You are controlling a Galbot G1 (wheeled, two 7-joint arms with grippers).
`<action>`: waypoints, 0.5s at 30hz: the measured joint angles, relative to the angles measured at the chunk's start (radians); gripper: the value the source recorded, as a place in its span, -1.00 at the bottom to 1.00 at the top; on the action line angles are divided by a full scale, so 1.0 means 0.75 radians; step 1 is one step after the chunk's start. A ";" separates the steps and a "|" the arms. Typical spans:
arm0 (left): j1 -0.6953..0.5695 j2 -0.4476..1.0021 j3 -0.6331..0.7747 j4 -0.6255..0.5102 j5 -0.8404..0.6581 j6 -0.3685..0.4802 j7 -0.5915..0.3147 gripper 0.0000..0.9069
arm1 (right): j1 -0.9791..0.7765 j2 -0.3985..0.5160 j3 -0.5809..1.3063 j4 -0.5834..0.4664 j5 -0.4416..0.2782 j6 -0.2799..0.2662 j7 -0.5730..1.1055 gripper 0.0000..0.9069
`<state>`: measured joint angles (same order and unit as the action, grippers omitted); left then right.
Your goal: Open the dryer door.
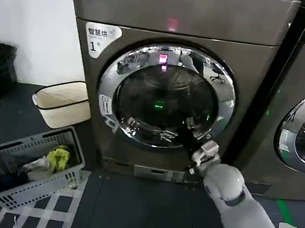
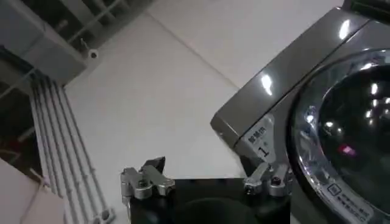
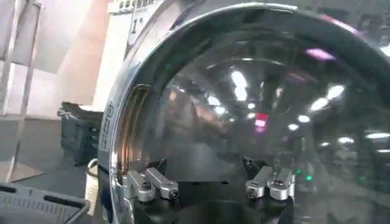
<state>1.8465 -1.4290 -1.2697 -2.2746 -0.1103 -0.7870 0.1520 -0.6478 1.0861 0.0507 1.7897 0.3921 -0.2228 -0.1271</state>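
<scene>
One arm is at work: the right claw [image 1: 193, 135] is up against the lower right of the dryer door [image 1: 166, 96], which sits in the front of the dryer [image 1: 182, 17] and looks shut or barely cracked in the head view. From the right wrist, the claw's fingers [image 3: 149, 182] stand apart with nothing between them, close to the glass; a gap shows at the chrome ring's edge beside them. To do this step well, I judge the claw should hook or pinch the ring's edge on the side away from the hinge, then pull along the door's arc rather than straight back. The left claw [image 2: 207, 182] waits off to the dryer's left, fingers spread and empty. Hidden: the hinge, any latch, and whether the right fingertips actually touch the door.
</scene>
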 joint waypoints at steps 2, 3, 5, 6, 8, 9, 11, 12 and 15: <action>0.000 -0.002 -0.001 0.000 0.000 0.000 0.000 1.00 | 0.017 0.008 -0.013 -0.009 0.001 -0.002 0.002 1.00; 0.000 -0.004 -0.001 0.000 0.000 0.000 0.000 1.00 | 0.024 0.012 -0.021 -0.014 0.002 -0.003 0.003 1.00; 0.001 -0.006 -0.001 0.000 0.001 0.000 0.000 1.00 | 0.040 0.023 -0.038 -0.027 0.002 -0.003 0.004 1.00; 0.000 -0.007 -0.001 -0.001 0.001 0.000 0.000 1.00 | 0.048 0.029 -0.046 -0.033 0.002 -0.003 0.005 1.00; 0.001 -0.008 -0.001 -0.002 0.002 0.000 0.000 1.00 | 0.062 0.039 -0.060 -0.044 0.003 -0.006 0.006 1.00; 0.001 -0.008 0.000 -0.002 0.002 0.000 0.000 1.00 | 0.072 0.047 -0.071 -0.050 0.006 -0.008 0.006 1.00; 0.002 -0.009 0.000 -0.002 0.002 0.000 0.000 1.00 | 0.094 0.063 -0.092 -0.060 0.019 -0.016 0.007 1.00; 0.002 -0.009 0.000 -0.002 0.002 0.000 0.000 1.00 | 0.102 0.070 -0.102 -0.064 0.022 -0.018 0.007 1.00; 0.001 -0.009 0.000 -0.003 0.003 0.000 0.000 1.00 | 0.130 0.090 -0.137 -0.083 0.022 -0.020 0.008 1.00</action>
<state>1.8475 -1.4358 -1.2697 -2.2765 -0.1083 -0.7869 0.1523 -0.5502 1.1537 -0.0517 1.7278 0.4088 -0.2380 -0.1211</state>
